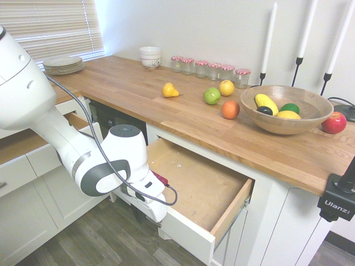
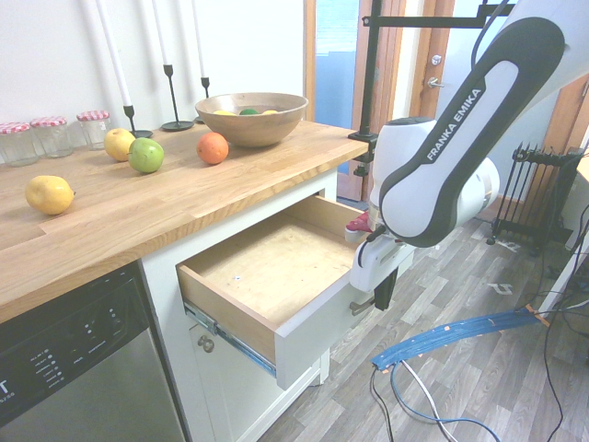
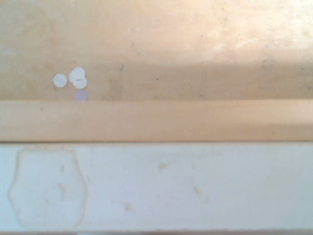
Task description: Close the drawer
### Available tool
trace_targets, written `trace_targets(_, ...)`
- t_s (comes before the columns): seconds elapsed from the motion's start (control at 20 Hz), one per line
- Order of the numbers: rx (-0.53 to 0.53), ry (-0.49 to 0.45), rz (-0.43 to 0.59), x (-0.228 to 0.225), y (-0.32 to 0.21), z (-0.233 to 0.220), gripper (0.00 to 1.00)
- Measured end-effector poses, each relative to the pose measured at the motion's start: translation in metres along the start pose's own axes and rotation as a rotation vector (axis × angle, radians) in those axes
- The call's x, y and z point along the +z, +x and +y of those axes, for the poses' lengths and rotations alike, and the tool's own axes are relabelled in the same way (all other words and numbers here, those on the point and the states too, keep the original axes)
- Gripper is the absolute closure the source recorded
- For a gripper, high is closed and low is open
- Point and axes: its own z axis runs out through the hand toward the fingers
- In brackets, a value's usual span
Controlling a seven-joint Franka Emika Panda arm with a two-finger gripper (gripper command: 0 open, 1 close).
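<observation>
The drawer (image 1: 195, 183) stands pulled far out from under the wooden counter, showing its bare light-brown bottom (image 2: 271, 262) and sides. Its white front panel (image 2: 315, 339) faces the floor side, and the handle shows beside the gripper in both exterior views. My gripper (image 2: 383, 299) hangs shut just outside the front panel, at the panel's right end in the second exterior view, fingers pointing down with nothing seen between them. In the first exterior view the hand (image 1: 148, 198) covers the panel's left part. The wrist view looks down on the panel's white top edge (image 3: 161, 186) and the wooden bottom (image 3: 161, 54).
On the counter (image 1: 138, 88) lie loose fruit (image 1: 212, 96), a wooden bowl (image 1: 283, 124) of fruit, jars (image 1: 211, 68), candlesticks and plates (image 1: 62, 64). A dishwasher (image 2: 74, 368) sits beside the drawer. Another drawer (image 1: 25, 145) is pulled out at the left. Cables (image 2: 442, 336) cross the floor.
</observation>
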Motion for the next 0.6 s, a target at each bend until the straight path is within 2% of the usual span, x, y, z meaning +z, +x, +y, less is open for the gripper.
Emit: trace_targets(0.6, 0.016, -0.005, -0.005, -0.002, 0.047, -0.036, 1.00)
